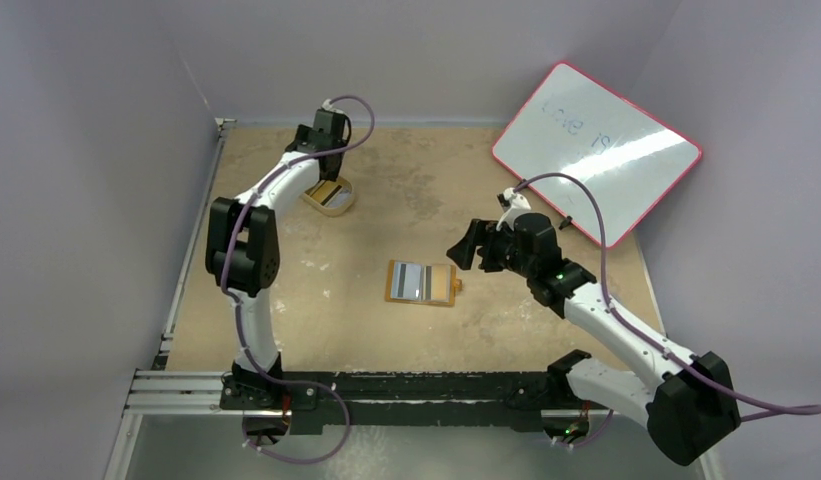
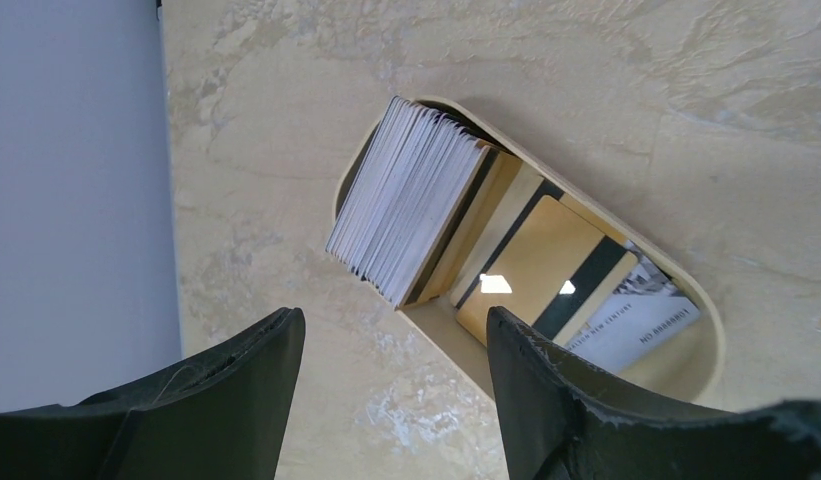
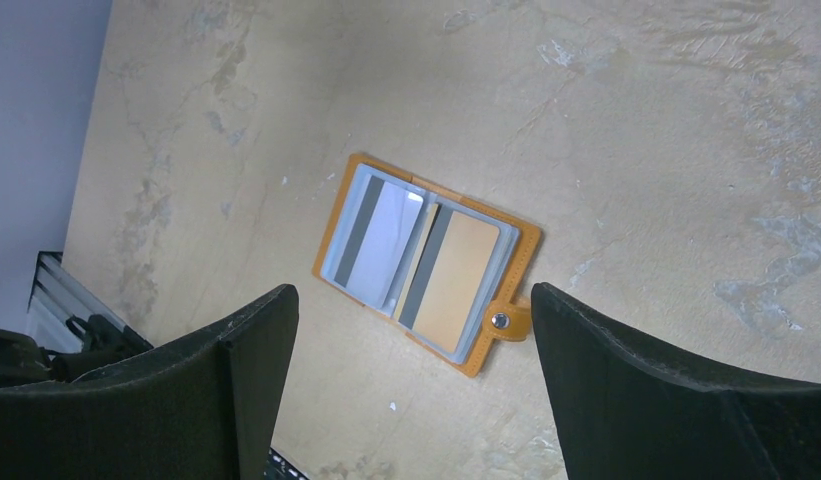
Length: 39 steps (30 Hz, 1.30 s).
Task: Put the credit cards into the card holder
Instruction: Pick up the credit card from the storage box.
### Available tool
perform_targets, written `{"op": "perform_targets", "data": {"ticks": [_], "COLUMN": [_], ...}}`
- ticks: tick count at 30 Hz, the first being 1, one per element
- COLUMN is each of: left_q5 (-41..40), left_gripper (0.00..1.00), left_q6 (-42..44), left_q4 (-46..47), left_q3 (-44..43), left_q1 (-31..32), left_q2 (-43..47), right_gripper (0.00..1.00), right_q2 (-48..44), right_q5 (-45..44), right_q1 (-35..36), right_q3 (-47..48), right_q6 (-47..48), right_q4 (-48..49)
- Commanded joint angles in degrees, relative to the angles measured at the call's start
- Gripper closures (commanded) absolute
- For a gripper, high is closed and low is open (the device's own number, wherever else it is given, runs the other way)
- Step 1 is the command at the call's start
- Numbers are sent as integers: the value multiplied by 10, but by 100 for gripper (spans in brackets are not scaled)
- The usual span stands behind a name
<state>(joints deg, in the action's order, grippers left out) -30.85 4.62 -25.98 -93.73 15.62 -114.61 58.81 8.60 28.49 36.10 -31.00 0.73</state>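
The card holder lies open and flat near the table's middle, orange-tan with a snap tab; it also shows in the right wrist view. A pale card sits in its left pocket and a gold-brown card in its right. My right gripper hovers open just right of it, holding nothing. More credit cards lie in the cream oval tray: a gold-brown one beside a stack of white cards. My left gripper is open and empty, just short of the tray's rim.
A pink-framed whiteboard leans at the back right, over the table's corner. Grey walls close in the left and the back. A black rail with both arm bases runs along the near edge.
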Motion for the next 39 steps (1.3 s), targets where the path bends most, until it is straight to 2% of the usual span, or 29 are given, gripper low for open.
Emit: {"op": "perform_targets", "data": {"ticks": [1,16,26,39], "left_q5": [-23,-64,-78,-101], "left_gripper": [34,35,42,57], "left_q6": [29,64,79,89], "left_q4": [20,28,27,24], "left_q3": [-35,-69,-88,-97], "left_q1": [-6,-16,-19,-19], "left_q2": [-26,-88,-122,-125], "right_gripper": [13,13,13,13], "right_q2": [-8,2,4,-3], "right_q5": [11,12,9,5], "right_q1": [2,2,2,2], "right_q3": [11,22,27,26], "right_q6": [4,7,8,8], "right_q4": [26,19,16,9]}}
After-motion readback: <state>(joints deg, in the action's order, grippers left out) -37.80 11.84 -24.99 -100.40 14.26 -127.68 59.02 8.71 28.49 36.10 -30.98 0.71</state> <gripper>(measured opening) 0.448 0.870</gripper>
